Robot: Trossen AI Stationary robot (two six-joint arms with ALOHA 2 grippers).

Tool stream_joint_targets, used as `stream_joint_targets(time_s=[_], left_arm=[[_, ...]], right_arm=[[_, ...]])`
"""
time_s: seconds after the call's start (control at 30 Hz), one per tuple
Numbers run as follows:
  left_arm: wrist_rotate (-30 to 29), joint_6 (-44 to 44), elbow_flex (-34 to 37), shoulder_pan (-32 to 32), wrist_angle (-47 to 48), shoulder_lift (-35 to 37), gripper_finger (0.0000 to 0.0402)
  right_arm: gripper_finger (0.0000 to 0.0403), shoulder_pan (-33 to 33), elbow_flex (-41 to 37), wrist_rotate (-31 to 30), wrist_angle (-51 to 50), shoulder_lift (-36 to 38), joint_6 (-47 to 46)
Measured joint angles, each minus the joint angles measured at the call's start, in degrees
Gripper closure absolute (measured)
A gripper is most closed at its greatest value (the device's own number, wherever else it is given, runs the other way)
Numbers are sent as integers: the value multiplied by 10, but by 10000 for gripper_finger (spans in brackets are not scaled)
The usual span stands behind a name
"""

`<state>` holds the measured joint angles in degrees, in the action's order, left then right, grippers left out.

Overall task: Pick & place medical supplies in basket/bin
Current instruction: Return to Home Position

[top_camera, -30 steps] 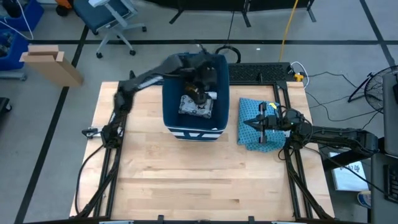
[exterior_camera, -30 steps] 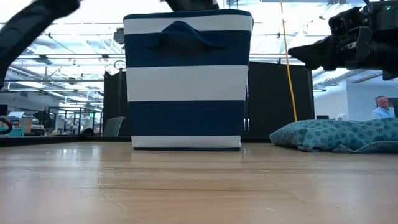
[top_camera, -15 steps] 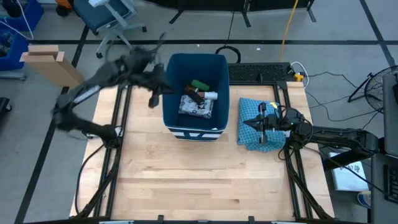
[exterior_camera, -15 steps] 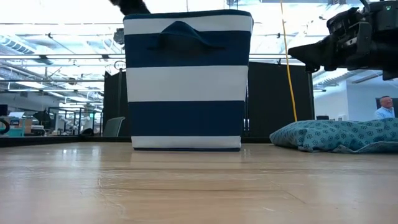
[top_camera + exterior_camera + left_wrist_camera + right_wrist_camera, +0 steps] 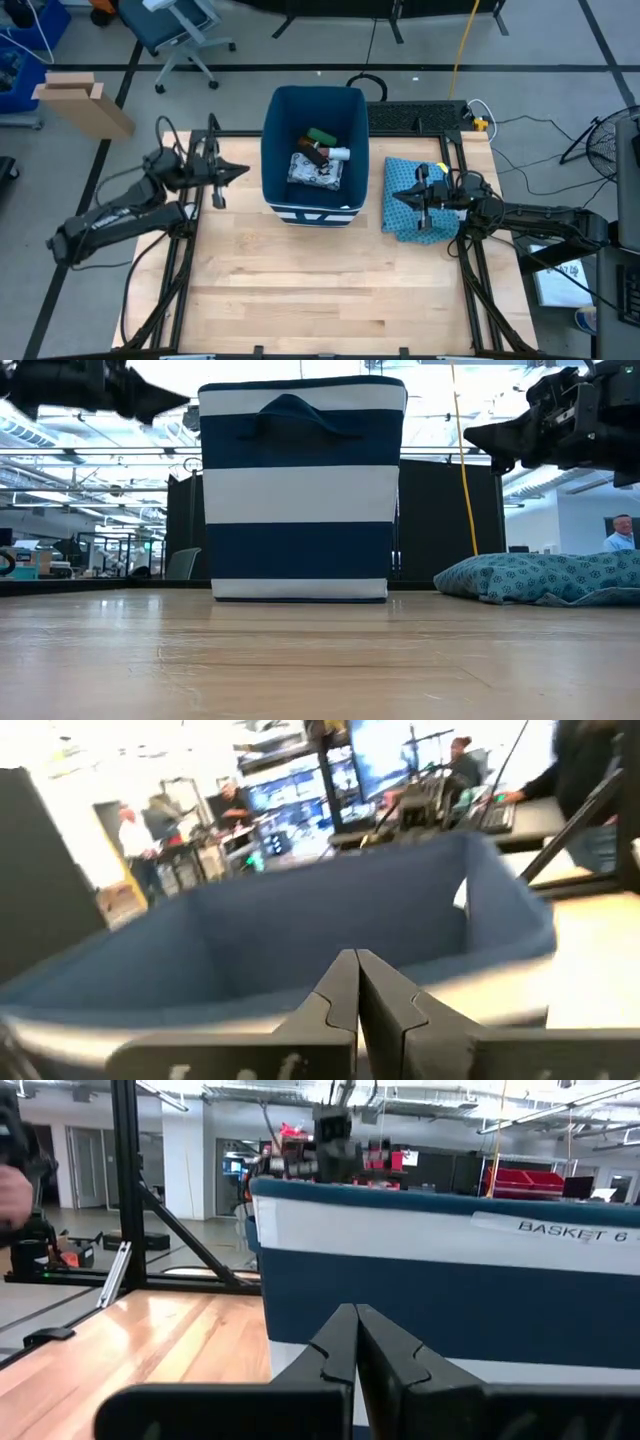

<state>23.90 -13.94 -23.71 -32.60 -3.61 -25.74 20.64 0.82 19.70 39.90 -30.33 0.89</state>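
The dark-blue bin [image 5: 272, 150] stands at the table's far middle, and its striped front wall [image 5: 300, 490] fills the low view. Inside lie medical supplies: a flat white packet [image 5: 316, 171], a green oblong [image 5: 322, 136], a white tube [image 5: 339, 153] and a dark bottle [image 5: 309, 152]. My left gripper [image 5: 243, 170] is shut and empty. It points level at the bin's left wall [image 5: 250, 935] and stays short of it. My right gripper [image 5: 393, 197] hovers shut and empty above the blue patterned cloth [image 5: 405, 222], pointing at the bin's right wall [image 5: 450, 1280].
The folded blue patterned cloth [image 5: 545, 577] lies on the table right of the bin. A black keyboard [image 5: 415, 117] and cables lie past the far edge. Bare wood [image 5: 320, 280] spreads across the near half of the table. People show in the room behind.
My left arm has drawn its gripper up out of the bin and swung it toward the table's left edge. The gripper has risen slightly and tipped from pointing down to pointing level at the bin. With the arm gone, the supplies in the bin lie in full view.
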Motion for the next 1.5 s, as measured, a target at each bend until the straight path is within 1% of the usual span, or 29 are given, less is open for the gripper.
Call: stream_joint_targets(time_s=[0.1, 0.17, 0.23, 0.33, 0.47, 0.53, 0.7, 0.83, 0.93, 1.03, 1.1, 1.23, 1.4, 1.5], left_arm=[[-8, 21, 53, 0, -33, 39, 400], [17, 27, 89, 0, -61, 65, 400], [26, 35, 122, 0, -96, 84, 400], [14, 61, 172, -3, -127, 103, 400], [31, 90, 232, -4, -197, 111, 401], [32, 91, 231, -4, -170, 111, 401], [50, 93, 231, -3, -168, 112, 401], [33, 86, 231, -4, -142, 112, 401], [32, 85, 231, -4, -104, 112, 401], [38, 85, 231, -4, -56, 111, 401], [49, 83, 231, -2, -41, 111, 401], [66, 74, 231, 2, -30, 111, 401], [66, 73, 231, 4, -33, 111, 401], [58, 91, 231, 5, -33, 111, 401]], right_arm=[[403, 0, 0, 0, 12, 0, -3], [403, 0, 0, 0, 21, 0, -7], [403, 0, 0, 0, 21, 0, -7], [403, 0, 0, 0, 13, -1, -12], [403, 0, 0, 0, 1, -1, -22], [403, 0, 0, 1, -2, -1, -22], [403, 0, 0, 1, -7, -2, -16], [403, 0, 0, 0, -6, -2, -15], [403, 0, 0, 0, -5, -2, -15], [403, 0, 0, -1, -7, -2, -16], [403, 0, 0, -1, -15, -2, -17], [403, 0, 0, -1, -30, -2, -33], [403, 0, 0, -1, -30, -2, -49], [403, 0, 0, -2, -29, -2, -47]])
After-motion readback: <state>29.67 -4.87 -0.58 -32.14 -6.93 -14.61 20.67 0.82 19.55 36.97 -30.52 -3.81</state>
